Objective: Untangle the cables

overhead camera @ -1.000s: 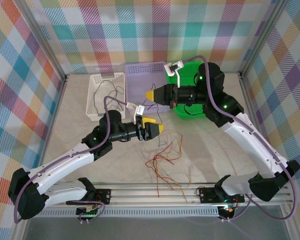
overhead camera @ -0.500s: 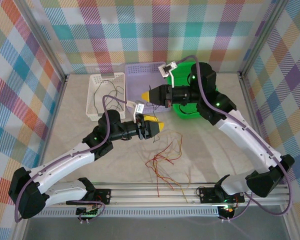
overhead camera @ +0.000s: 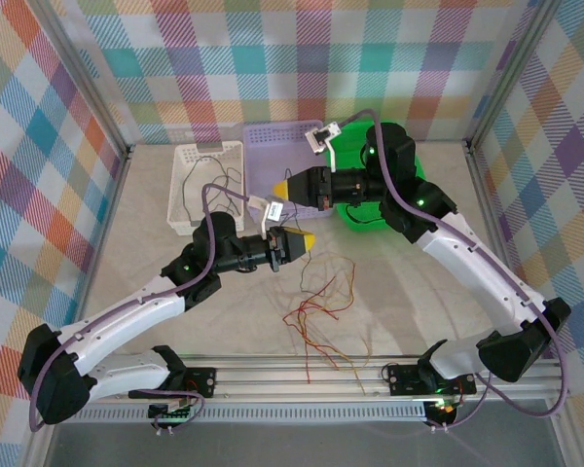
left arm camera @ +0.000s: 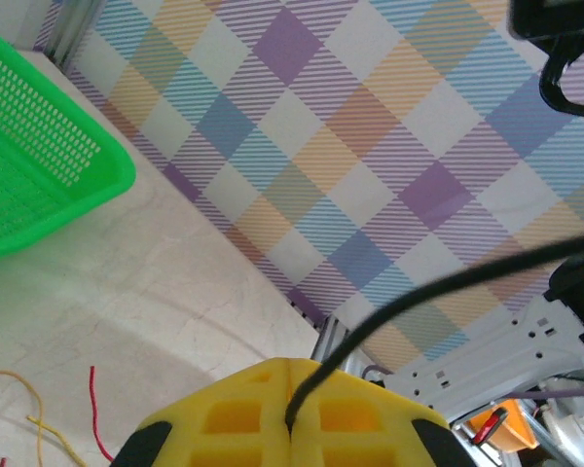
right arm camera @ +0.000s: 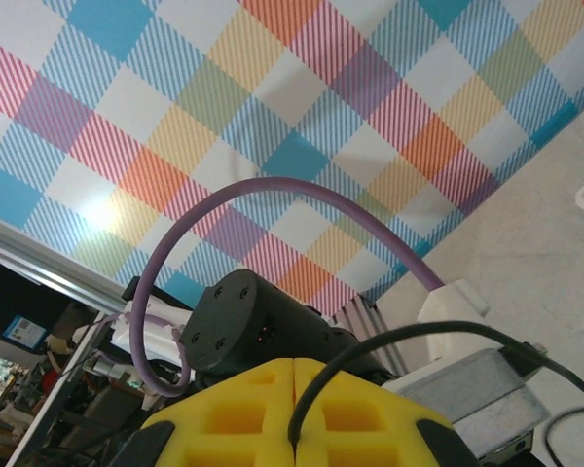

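Your L end effector (left arm camera: 290, 370) & R end effector (right arm camera: 294, 365) each clamp a black cable (left arm camera: 467, 279). Pull apart slow, lift it clear of the other cables (overhead camera: 311, 311), piled on the desk (overhead camera: 419, 292) btw the arms.

The bottom edge of each wrist view cuts off the left pincer (left arm camera: 290, 375) and right pincer (right arm camera: 294, 375), each clamped over the hidden end of a black cable (left arm camera: 467, 279); the right arm (overhead camera: 467, 263) hides part of the green basket (overhead camera: 365, 222), and the tangled cables (overhead camera: 316, 309) are too thin to trace.
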